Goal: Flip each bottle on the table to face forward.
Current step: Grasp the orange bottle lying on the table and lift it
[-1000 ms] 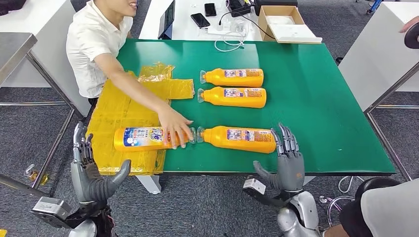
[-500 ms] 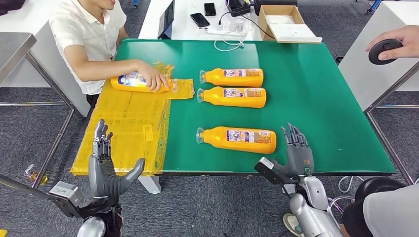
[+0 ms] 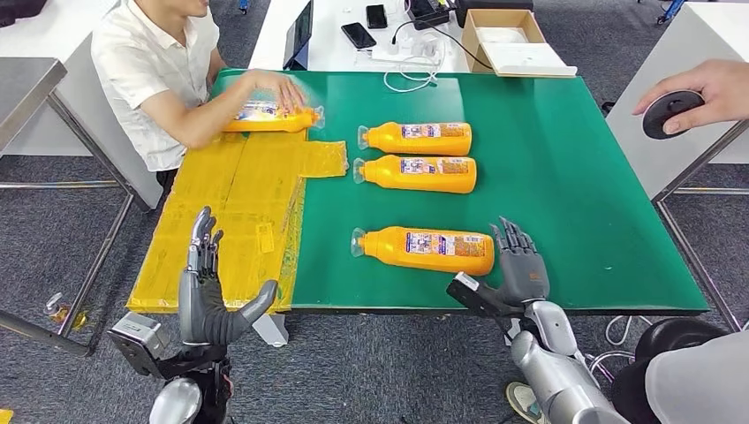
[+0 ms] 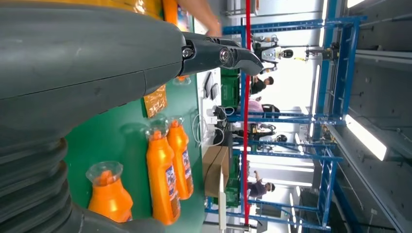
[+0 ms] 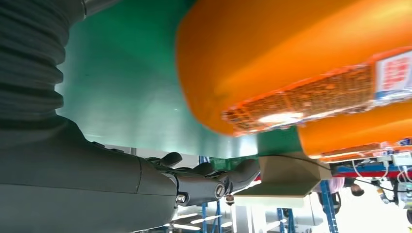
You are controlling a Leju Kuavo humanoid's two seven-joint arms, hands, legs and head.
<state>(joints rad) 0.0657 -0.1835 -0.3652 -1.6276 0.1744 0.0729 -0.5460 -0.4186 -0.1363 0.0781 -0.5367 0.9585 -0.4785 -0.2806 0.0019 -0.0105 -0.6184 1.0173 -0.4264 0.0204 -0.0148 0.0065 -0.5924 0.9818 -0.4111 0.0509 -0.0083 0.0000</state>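
I see my right hand (image 3: 521, 269) spread empty beside the base of the nearest orange plastic bottle (image 3: 424, 249). My left hand (image 3: 205, 296) hovers open over yellow sheeting (image 3: 230, 203).

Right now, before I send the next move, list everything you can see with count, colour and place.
bottles: four, orange, three lying on the mat, one under a person's hand at the far left
mat: one, green, covers the table
plastic sheet: one, yellow, left part of the table
cardboard box: one, brown, white table behind
phones: two, dark, white table behind
left hand: open, near the table's near-left edge
right hand: open, beside the nearest bottle's base
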